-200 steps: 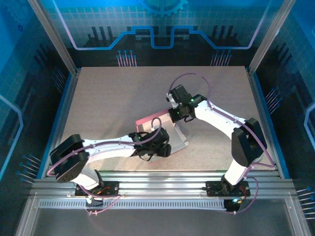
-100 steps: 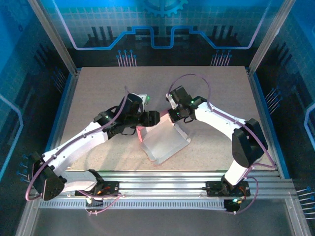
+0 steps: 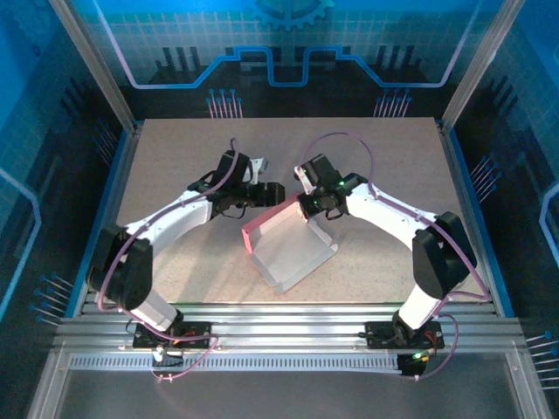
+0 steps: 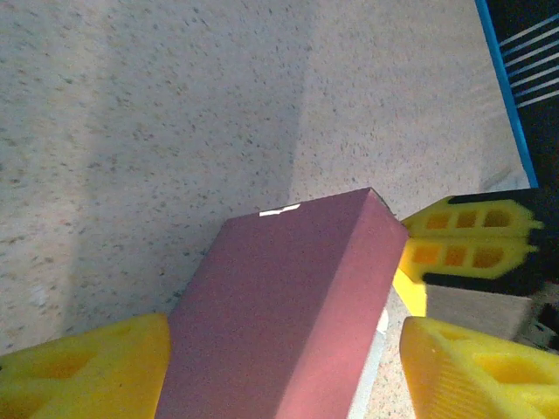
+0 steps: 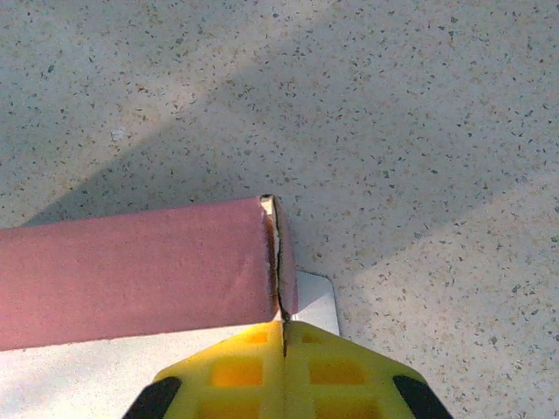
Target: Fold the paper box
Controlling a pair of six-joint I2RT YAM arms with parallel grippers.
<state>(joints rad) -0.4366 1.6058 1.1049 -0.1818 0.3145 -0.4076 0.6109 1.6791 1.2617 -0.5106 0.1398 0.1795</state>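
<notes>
Right wrist: right tool (image 5: 284, 339) clenched on paper box (image 5: 131, 271) edge; left wrist: left tool (image 4: 281, 374) spread wide astride it

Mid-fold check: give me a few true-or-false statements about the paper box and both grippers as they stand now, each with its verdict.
1. The right gripper is pinched shut on a thin edge of the paper box. True.
2. The left gripper is clamped tight on the box. False: its yellow fingers stand wide apart, open, with the box's pink face seen between them.
3. The box lies as a fully flat sheet. False: a pink wall stands up along the far-left edge of the whitish panel.
4. The box sits on the table between the two arms, with both grippers at its far end. True.
</notes>
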